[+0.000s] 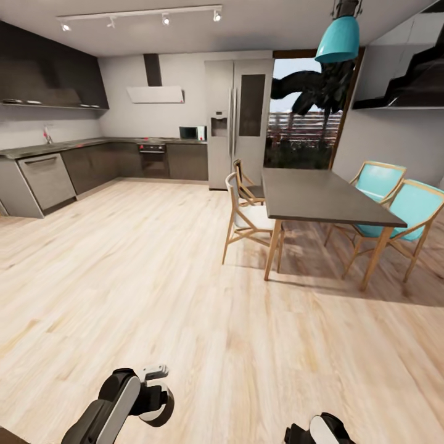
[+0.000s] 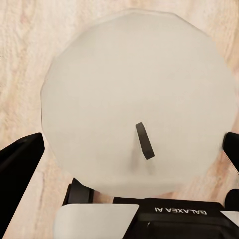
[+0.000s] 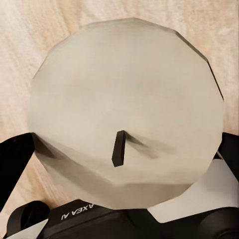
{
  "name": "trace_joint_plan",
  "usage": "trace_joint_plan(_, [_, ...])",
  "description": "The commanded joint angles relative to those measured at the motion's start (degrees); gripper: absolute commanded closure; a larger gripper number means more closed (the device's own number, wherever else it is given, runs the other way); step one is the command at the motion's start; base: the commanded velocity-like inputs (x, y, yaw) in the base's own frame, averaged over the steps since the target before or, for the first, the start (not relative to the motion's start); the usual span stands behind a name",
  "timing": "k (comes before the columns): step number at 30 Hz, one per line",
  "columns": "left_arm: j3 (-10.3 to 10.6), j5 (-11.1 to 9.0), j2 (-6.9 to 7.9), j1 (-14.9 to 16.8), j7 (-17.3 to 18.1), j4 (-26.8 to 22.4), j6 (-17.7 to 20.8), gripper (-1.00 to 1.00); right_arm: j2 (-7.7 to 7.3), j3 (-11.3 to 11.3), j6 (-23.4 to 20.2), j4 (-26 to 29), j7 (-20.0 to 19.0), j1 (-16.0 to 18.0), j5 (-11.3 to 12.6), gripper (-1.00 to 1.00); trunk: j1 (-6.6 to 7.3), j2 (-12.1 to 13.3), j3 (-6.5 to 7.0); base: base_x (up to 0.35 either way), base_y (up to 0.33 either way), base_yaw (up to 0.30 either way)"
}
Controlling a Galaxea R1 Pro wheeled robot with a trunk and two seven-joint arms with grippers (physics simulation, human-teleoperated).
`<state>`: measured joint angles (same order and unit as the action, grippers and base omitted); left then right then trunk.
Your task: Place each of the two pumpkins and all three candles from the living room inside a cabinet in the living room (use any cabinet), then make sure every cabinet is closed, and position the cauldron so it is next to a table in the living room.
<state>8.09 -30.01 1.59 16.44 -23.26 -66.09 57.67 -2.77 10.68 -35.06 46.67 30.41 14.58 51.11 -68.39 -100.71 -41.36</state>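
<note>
**Operator:** My left end effector (image 2: 132,149) is clamped on a candle (image 2: 137,94). Its wrist camera looks straight onto the flat pale top, short dark wick near the middle, with a dark finger (image 2: 20,174) pressed at either side. The right end effector (image 3: 124,149) grips a second candle (image 3: 124,104) the same way, its fingers (image 3: 15,159) against the rim.

**Spotter:** So where does that leave the job?

**Operator:** Early, as I judge it. Two of three candles are in hand but not stowed. From here I can't tell about the third candle, the pumpkins, the cabinet or the cauldron.

**Spotter:** What's beyond the end effectors?

**Operator:** Beneath both is pale wood floor (image 1: 154,277). Well ahead and toward the right one stands a dark dining table (image 1: 320,197) with wooden chairs, two with turquoise seats (image 1: 413,206). Far ahead of the left one runs the kitchen counter (image 1: 55,147), with a steel fridge (image 1: 237,117) further along. I'm facing the kitchen, so I reckon I must turn toward the living room.
</note>
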Motion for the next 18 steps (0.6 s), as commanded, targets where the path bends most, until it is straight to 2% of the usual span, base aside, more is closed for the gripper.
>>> trace_joint_plan(1, [0.00, -0.04, 0.00, 0.00, 0.02, 0.00, -0.01, 1.00, 0.02, 0.08, 0.04, 0.00, 0.06, 0.01, -0.02, 1.00, 0.00, 0.00, -0.03, 0.142, -0.124, 0.261])
trace_joint_plan(10, [-0.01, -0.04, -0.01, 0.00, -0.13, 0.00, -0.06, 1.00, 0.05, 0.38, 0.08, 0.01, 0.26, 0.01, -0.16, 1.00, 0.00, 0.00, -0.26, 0.117, -0.109, 0.266])
trace_joint_plan(18, [-0.01, -0.04, -0.03, 0.00, -0.16, 0.00, -0.09, 1.00, 0.05, 0.48, 0.08, 0.09, 0.26, 0.01, -0.22, 1.00, 0.00, 0.00, -0.46, 0.018, -0.014, 0.267])
